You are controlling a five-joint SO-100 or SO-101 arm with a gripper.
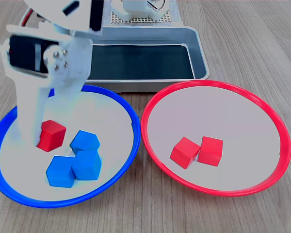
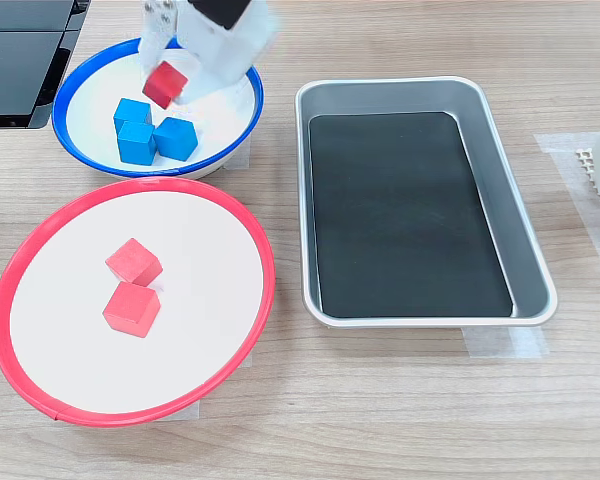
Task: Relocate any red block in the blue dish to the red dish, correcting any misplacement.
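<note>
One red block (image 1: 52,134) (image 2: 166,84) sits tilted at the left inside of the blue dish (image 1: 63,201) (image 2: 160,172), seen in both exterior views. My white gripper (image 1: 44,140) (image 2: 168,88) reaches down into that dish, its fingers (image 1: 30,116) closed against the block's sides. Three blue cubes (image 1: 82,162) (image 2: 145,135) are clustered beside the block. The red dish (image 1: 213,191) (image 2: 130,415) lies next to the blue one and holds two red cubes (image 1: 185,152) (image 2: 133,262) that touch each other.
A rectangular steel tray (image 1: 198,48) (image 2: 535,300) with a dark liner stands behind the dishes in the first exterior view and on the second exterior view's right. Everything rests on a wooden table (image 2: 410,420). A dark object fills the second exterior view's top left corner.
</note>
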